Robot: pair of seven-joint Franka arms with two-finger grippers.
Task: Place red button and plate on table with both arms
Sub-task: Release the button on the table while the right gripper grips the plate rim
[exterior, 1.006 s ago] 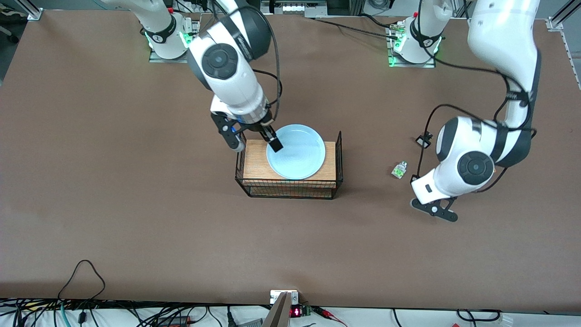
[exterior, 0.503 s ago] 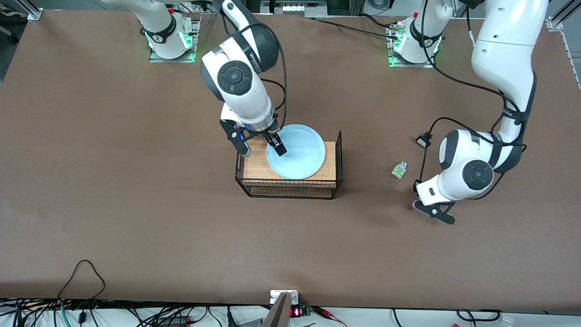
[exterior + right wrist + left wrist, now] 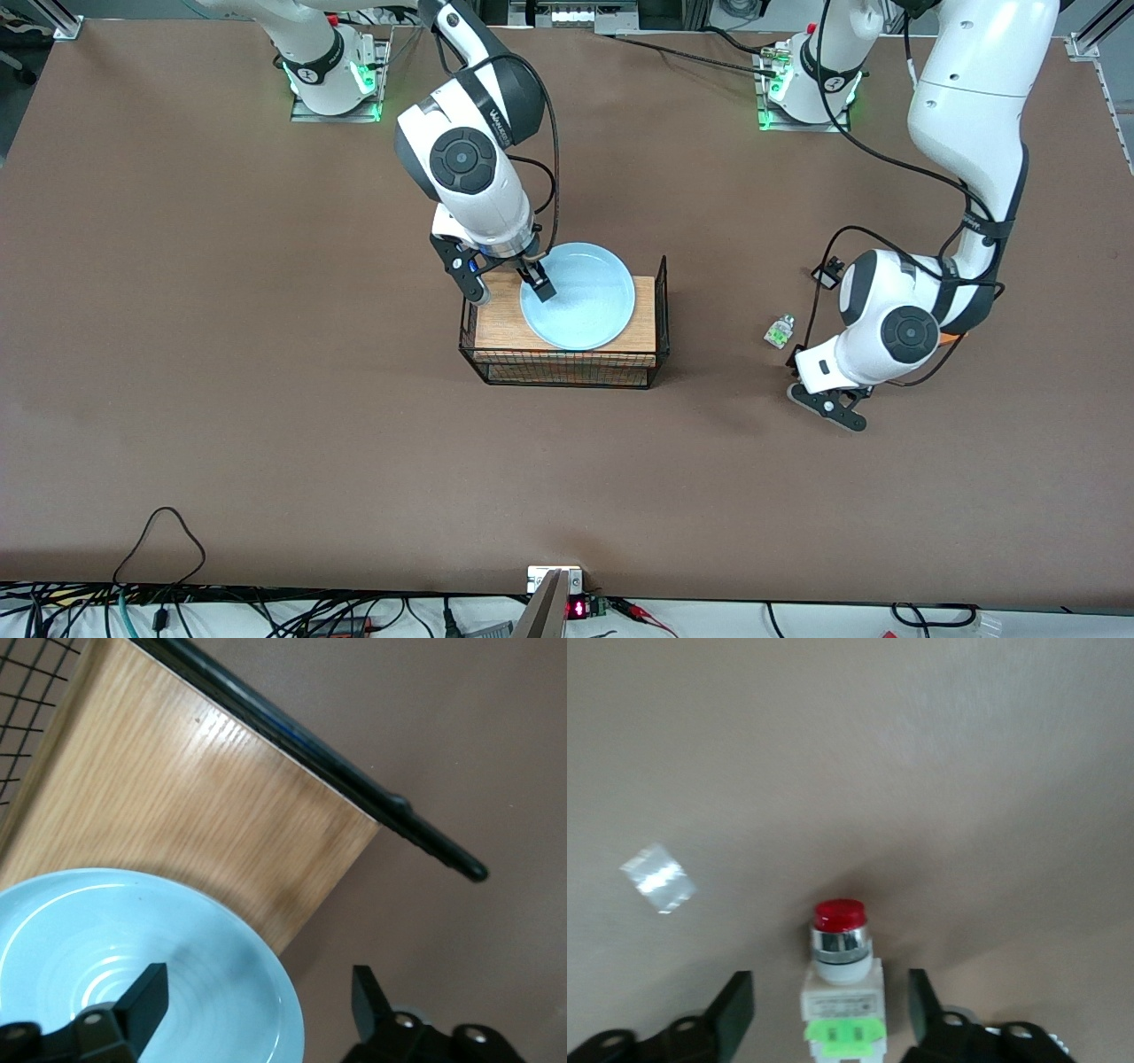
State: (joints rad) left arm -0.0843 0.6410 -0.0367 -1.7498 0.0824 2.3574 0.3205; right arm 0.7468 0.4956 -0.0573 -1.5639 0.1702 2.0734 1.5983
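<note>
Red button (image 3: 840, 914) lies on the table (image 3: 266, 425), free between the opened fingers of the left gripper (image 3: 831, 1014): done, I judge. Farther, the plate (image 3: 578, 295) sits on the rack (image 3: 496, 328); the right gripper (image 3: 257, 1001) straddles its rim, fingers open.

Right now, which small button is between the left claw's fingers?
The red button, lying between the open fingers of the left claw; it alone has a red cap. The green-white piece and the black-and-white button lie clear of that claw.

Even overhead light, soft shadows; both wrist views slightly blurred, plate (image 3: 133, 974) glaring.
</note>
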